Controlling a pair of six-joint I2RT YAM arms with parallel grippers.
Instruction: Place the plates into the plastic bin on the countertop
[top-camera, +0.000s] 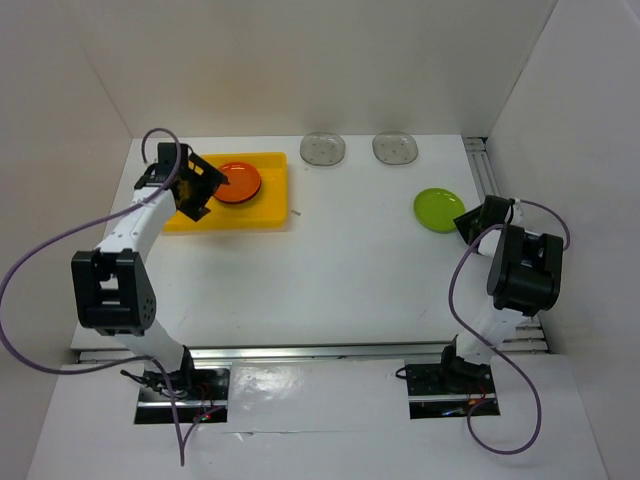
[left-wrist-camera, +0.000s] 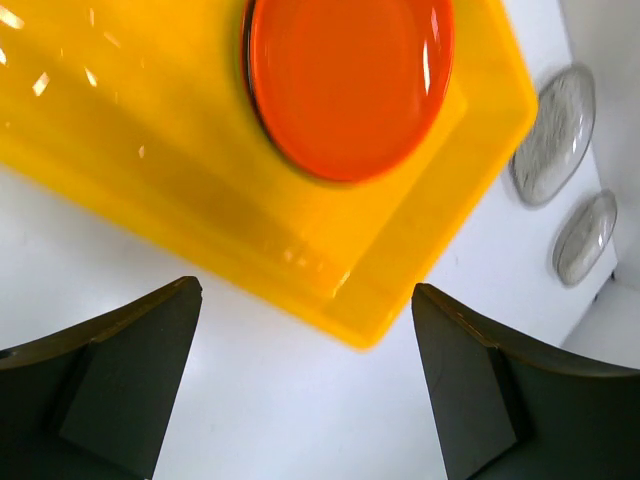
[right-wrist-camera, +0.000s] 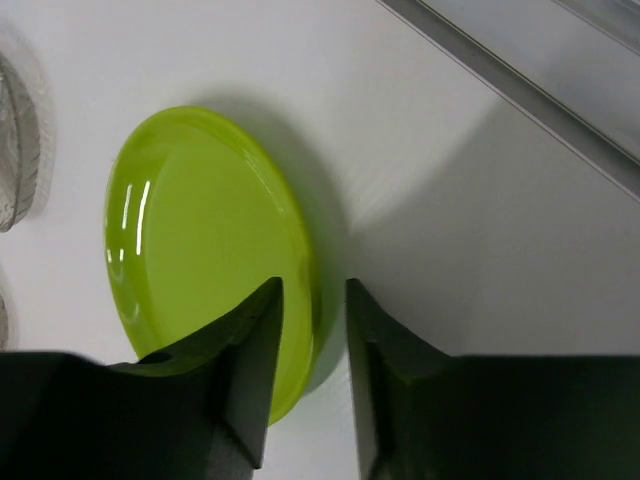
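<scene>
An orange plate (top-camera: 238, 182) (left-wrist-camera: 345, 85) lies in the yellow plastic bin (top-camera: 270, 222) (left-wrist-camera: 400, 290) at the back left of the countertop (top-camera: 340, 270), and a dark rim shows under its edge. My left gripper (top-camera: 205, 188) (left-wrist-camera: 305, 288) hangs open over the bin's near corner, holding nothing. A lime green plate (top-camera: 439, 209) (right-wrist-camera: 200, 250) lies at the right. My right gripper (top-camera: 468, 222) (right-wrist-camera: 312, 283) straddles its near rim, one finger over the dish and one outside. Its jaws are narrowed, and a gap still shows beside the rim.
Two translucent grey plates (top-camera: 323, 148) (top-camera: 395, 148) sit along the back wall, also in the left wrist view (left-wrist-camera: 555, 135) (left-wrist-camera: 585, 238). A metal rail (top-camera: 485, 170) (right-wrist-camera: 520, 90) runs along the right wall close to the green plate. White walls enclose the countertop.
</scene>
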